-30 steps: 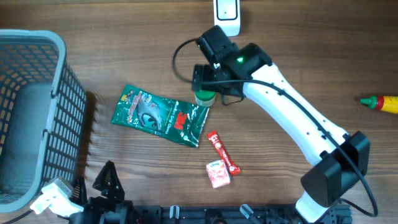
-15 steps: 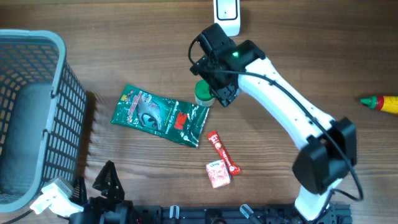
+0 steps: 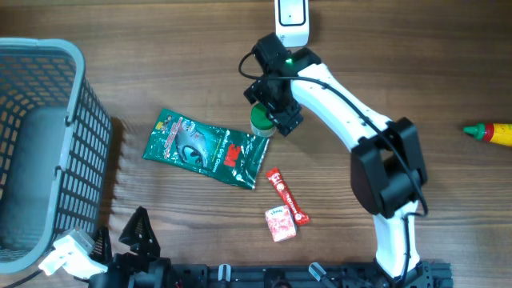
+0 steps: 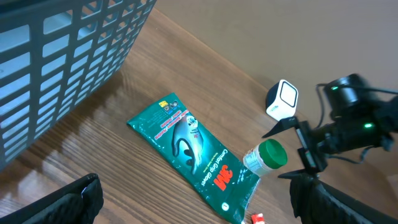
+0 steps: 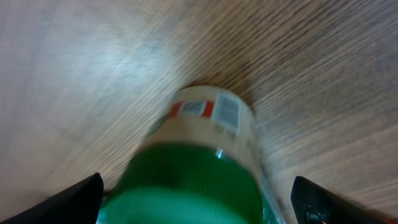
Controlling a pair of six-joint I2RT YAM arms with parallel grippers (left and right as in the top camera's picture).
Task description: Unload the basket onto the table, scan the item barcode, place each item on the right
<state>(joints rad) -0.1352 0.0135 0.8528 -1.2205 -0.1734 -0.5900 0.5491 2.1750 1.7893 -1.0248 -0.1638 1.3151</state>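
While the right gripper (image 3: 270, 108) straddles the bottle (image 3: 261, 122), its jaws stand spread. Scanner (image 3: 291, 18) sits at twelve o'clock. Left gripper (image 4: 196, 198) gapes.

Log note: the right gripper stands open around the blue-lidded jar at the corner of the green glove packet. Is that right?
One detail is off: the jar's lid is green, not blue, as the right wrist view shows. The rest holds: the right gripper stands open around it, at the corner of the green glove packet.
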